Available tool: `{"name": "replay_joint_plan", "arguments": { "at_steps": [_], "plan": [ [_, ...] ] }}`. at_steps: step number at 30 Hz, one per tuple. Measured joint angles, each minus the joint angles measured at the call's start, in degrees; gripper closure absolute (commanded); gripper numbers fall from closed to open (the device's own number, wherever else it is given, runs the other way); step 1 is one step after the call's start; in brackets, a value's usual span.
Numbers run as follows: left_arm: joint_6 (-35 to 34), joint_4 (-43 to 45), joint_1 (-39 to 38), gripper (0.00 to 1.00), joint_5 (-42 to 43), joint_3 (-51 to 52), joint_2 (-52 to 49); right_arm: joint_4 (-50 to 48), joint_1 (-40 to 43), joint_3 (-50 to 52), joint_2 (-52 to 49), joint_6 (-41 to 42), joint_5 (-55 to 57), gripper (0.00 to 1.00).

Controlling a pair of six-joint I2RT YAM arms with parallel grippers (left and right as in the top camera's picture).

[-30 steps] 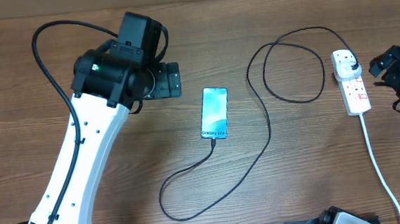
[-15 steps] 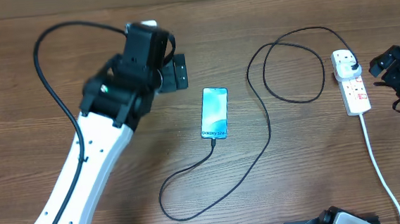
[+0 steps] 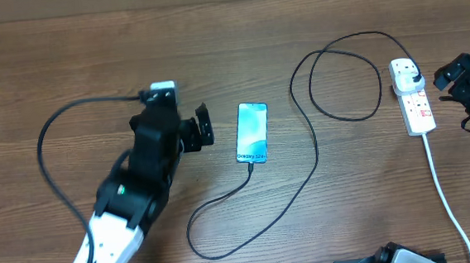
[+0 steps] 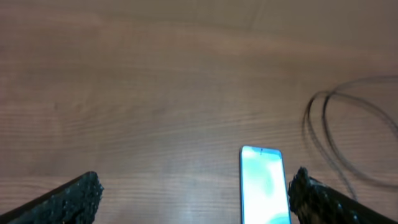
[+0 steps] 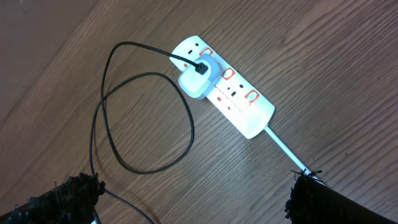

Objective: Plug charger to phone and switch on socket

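The phone [image 3: 252, 132] lies flat mid-table with its light-blue screen lit, and shows again in the left wrist view as the phone [image 4: 264, 186]. The black charger cable [image 3: 315, 142] meets the phone's near end, loops across the wood and ends in a plug [image 3: 414, 76] seated in the white socket strip [image 3: 417, 106]. My left gripper [image 3: 205, 127] hovers open just left of the phone, its right fingertip [image 4: 308, 190] beside the screen. My right gripper [image 3: 460, 95] stands open to the right of the socket [image 5: 227, 93], holding nothing.
The socket's thick white cord [image 3: 447, 195] runs toward the near table edge on the right. A slack loop of charger cable [image 5: 143, 124] lies left of the strip. Bare wooden tabletop [image 4: 155, 93] stretches beyond the phone.
My left arm swung back toward the near side, bringing its open gripper from beyond the phone's far-left corner to right beside the phone's left edge. The right arm stayed still.
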State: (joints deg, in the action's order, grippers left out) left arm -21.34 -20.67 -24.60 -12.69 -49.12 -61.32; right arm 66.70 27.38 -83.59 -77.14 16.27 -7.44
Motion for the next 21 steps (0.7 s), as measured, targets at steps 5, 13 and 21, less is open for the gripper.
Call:
{"name": "replay_joint_plan", "arguments": {
  "at_steps": [5,13,21],
  "plan": [
    [0.85,16.09,3.65,0.0,0.55,11.98,9.18,-0.02,0.0,0.0,0.0,0.02,0.02,0.0],
    [1.88,38.53,13.29,0.0,5.75,30.93,24.87,-0.02,0.0,0.02,0.0,0.0,0.0,0.0],
    [2.27,43.41,21.53,0.0,8.26,43.74,41.48,0.0,0.0,0.02,0.0,0.02,0.02,0.0]
  ]
}}
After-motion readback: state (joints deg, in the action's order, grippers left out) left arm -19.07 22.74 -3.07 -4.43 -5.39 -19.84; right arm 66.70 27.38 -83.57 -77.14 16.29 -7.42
